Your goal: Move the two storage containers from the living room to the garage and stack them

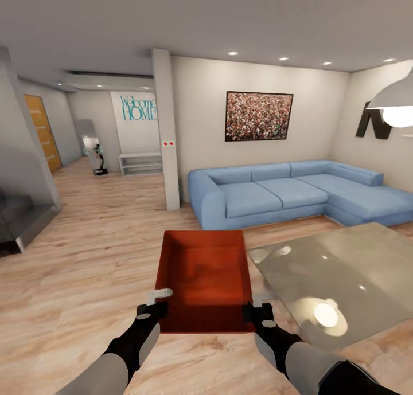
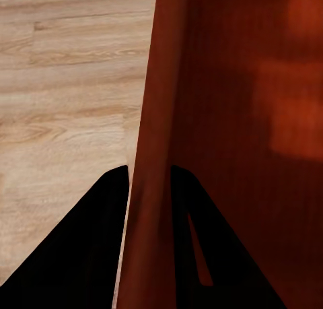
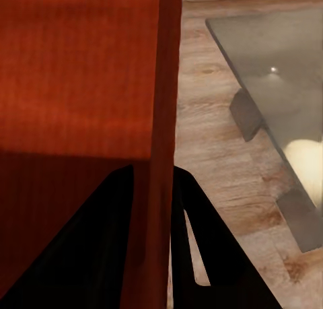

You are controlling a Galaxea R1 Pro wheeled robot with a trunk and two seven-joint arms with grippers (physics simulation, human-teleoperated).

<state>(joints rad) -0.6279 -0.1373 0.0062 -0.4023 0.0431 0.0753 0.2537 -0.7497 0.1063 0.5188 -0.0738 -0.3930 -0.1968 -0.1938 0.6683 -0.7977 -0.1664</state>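
Claws (image 1: 154,310) (image 1: 257,312) on bin (image 1: 202,280) walls (floor (image 1: 86,257) open)

Blue sectional sofa (image 1: 287,191) against far wall, framed picture (image 1: 258,116) above it. Glass-topped table (image 1: 338,280) near sofa, lamp glare on surface. Pendant lamp (image 1: 396,102) lit. White pillar (image 1: 165,131); "Welcome HOME" sign (image 1: 137,106) beyond. Wooden door (image 1: 43,132) down hallway.

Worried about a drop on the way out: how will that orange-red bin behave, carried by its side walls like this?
The storage container looks empty, so probably light. Its walls look thin; each gripper, left and right, pinches one near the close corners, so they may flex and the far end may sag.
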